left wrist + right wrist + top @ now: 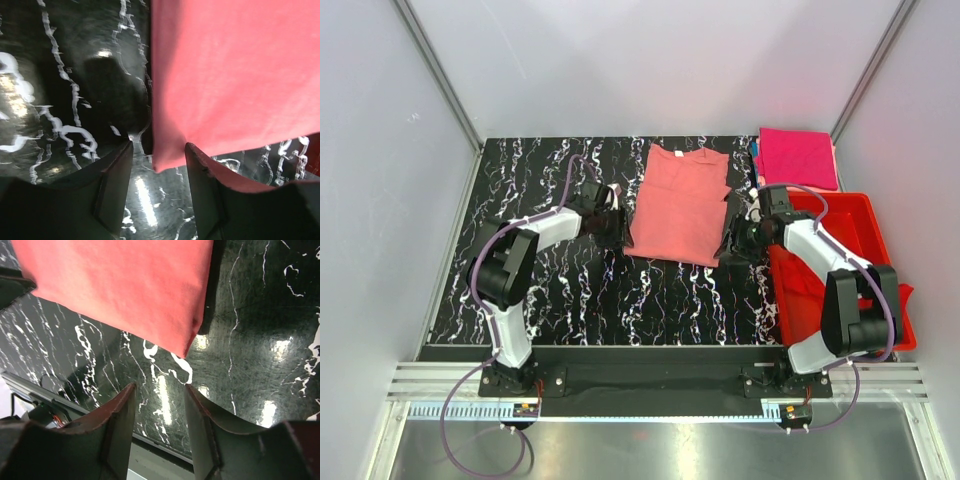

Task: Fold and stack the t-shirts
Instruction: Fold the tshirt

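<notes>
Tee (pixel 125 285) corner nr R gripper (pixel 160 385)

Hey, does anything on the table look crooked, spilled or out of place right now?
Nothing is spilled or damaged. The one oddity is that the salmon-pink t-shirt lies slightly askew on the table: its near hem slants instead of running parallel with the table's edge. The folded magenta t-shirt at the far right corner looks tidy.

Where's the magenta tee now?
Top view: the magenta tee sits folded in the far right corner, behind the red bin, right of the salmon tee.
</notes>
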`<state>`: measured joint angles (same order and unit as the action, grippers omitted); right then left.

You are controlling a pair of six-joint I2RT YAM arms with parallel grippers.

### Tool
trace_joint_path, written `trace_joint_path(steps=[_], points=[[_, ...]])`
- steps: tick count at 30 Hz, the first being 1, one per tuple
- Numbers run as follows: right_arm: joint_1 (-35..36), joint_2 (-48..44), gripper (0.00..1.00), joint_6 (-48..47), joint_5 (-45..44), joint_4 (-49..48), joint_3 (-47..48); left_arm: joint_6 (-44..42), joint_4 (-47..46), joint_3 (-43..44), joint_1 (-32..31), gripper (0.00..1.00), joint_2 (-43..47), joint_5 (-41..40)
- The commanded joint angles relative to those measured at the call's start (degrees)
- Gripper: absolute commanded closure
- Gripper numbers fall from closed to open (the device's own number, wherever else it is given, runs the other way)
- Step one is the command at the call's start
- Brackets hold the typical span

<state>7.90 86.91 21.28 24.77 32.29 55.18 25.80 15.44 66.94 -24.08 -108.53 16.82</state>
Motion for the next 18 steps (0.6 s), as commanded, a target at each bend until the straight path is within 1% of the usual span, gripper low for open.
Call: trace_joint_path(steps=[1,3,4,5,7,8,12,14,15,17,18], points=[[0.4,-3.2,0.49,2.3,1.1,-2.3,-2.0,-0.2,0.4,-0.8,-0.4,0.49,0.4,0.1],[0.4,-3.2,0.47,4.7,2.0,-7.4,-4.2,0.4,-1.9,-2.1,-0.5,0.49,1.0,1.4],[0.4,-2.5,0.47,7.3,3.0,-9.7,-6.0,0.6,-2.6,-2.3,-0.6,0.54,1.0,2.0],[0.4,-2.1,0.47,8.4,3.8,-13.7,-6.7,0.6,-2.9,-2.5,-0.6,0.62,0.9,2.8],[0.5,-0.2,0.47,10.1,3.2,-16.5,-7.5,0.6,-2.3,-2.3,-0.6,0.73,0.4,2.8],[0.5,0.9,0.47,10.1,2.6,-17.8,-7.3,0.6,-2.1,-2.3,-0.7,0.81,0.4,2.6],[0.7,6.2,0.49,8.6,0.5,-16.4,-4.8,0.7,-1.8,-2.8,-1.0,0.94,0.5,2.7],[0.7,6.3,0.5,8.3,0.1,-16.8,-5.5,0.7,-1.6,-2.8,-1.1,0.97,0.7,2.4],[0.8,6.0,0.53,8.3,0.4,-17.3,-6.0,0.6,-1.5,-2.8,-1.1,1.0,0.8,2.3],[0.9,5.2,0.56,8.3,1.0,-17.9,-7.3,0.7,-1.6,-3.0,-1.5,1.0,0.8,2.4],[0.9,5.0,0.61,8.2,1.7,-18.1,-7.6,0.8,-1.5,-3.0,-1.7,1.0,0.8,2.4]])
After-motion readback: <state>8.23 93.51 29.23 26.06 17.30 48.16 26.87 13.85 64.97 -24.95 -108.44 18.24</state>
